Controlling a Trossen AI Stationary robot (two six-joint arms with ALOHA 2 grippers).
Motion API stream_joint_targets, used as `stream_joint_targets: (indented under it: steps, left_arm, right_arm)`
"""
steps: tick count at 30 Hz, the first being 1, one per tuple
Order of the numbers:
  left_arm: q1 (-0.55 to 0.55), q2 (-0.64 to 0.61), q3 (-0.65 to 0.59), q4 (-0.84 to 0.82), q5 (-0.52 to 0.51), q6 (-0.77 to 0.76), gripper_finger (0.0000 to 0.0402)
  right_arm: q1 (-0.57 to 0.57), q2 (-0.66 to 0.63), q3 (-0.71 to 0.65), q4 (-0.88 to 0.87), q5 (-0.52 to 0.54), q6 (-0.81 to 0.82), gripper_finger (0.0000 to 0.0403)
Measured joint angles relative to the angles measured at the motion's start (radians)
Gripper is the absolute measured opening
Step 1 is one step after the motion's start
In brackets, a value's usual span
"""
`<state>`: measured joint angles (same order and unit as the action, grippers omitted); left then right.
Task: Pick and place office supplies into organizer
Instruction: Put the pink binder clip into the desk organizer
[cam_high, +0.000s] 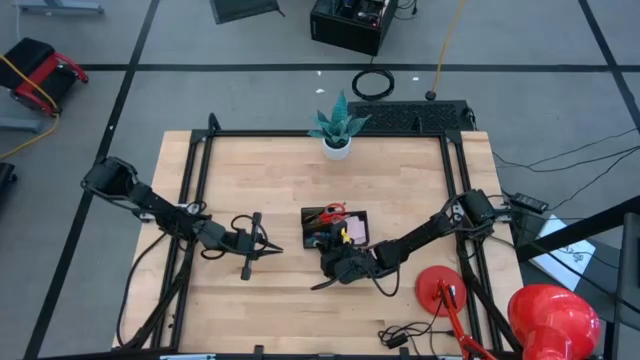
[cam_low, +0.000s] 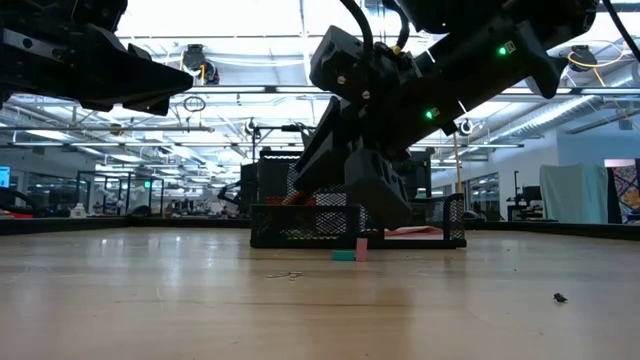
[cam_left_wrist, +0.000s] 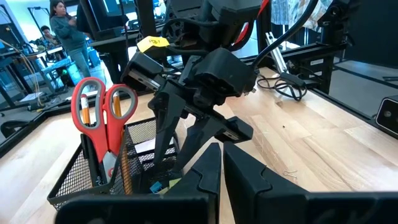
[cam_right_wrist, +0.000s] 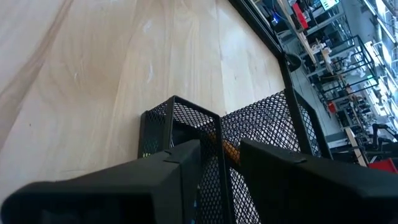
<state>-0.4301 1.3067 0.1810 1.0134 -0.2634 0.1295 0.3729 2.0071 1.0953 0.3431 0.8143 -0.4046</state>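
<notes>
Item, nearest the low camera: bare wooden table (cam_low: 320, 310), with a few small clips (cam_low: 285, 275) loose on it and a dark speck off toward the low view's right.

Item, left: left gripper (cam_high: 268, 250), hovering over open board well apart from the tray, fingers (cam_left_wrist: 205, 177) pressed together and holding nothing. Waiting arm.

Item, centre: organizer (cam_high: 335, 228), a black mesh tray with three compartments, standing in the middle of the table in front of a white plant pot (cam_high: 337, 148). Red-handled scissors (cam_left_wrist: 102, 118) stand upright in one compartment, with an orange pencil (cam_left_wrist: 124, 177) slanting beside them. A pink sticky-note pad (cam_high: 355, 232) lies in another. A small pink and teal piece (cam_low: 350, 252) sits on the board just in front of the tray.

Item, right of centre: right gripper (cam_high: 335, 262), down at the tray's near edge, fingers (cam_right_wrist: 186, 168) a little apart, straddling the mesh rim. Whether anything sits between them cannot be told; the orange pencil shows just past the tips, inside the mesh.

Handling note: judged a grasp from the compartment. Advisable to close the fingers, lift straight up clear of the rim, and avoid dragging the light tray.

Item, far right: red lamp (cam_high: 555, 318), apart from the work.
</notes>
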Motion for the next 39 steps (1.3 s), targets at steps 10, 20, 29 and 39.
stream_joint_targets:
  steps: [10,20,29,39]
  left_arm:
    - [0.000,0.000,0.000,-0.015,0.000,0.000,0.0026]
    - [0.000,0.000,0.000,-0.016,0.000,-0.020,0.0026]
    - [0.000,0.000,0.000,-0.014,0.000,-0.021,0.0026]
    - [0.000,0.000,0.000,-0.014,0.000,-0.035,0.0026]
  right_arm:
    - [0.050,-0.005,0.000,0.081,0.156,-0.145,0.0092]
    - [0.179,-0.179,0.000,0.091,0.205,-0.212,0.0036]
    - [0.218,-0.388,-0.008,-0.180,-0.092,0.040,0.0003]
    - [0.163,-0.510,-0.296,0.215,-0.503,-0.018,0.0001]
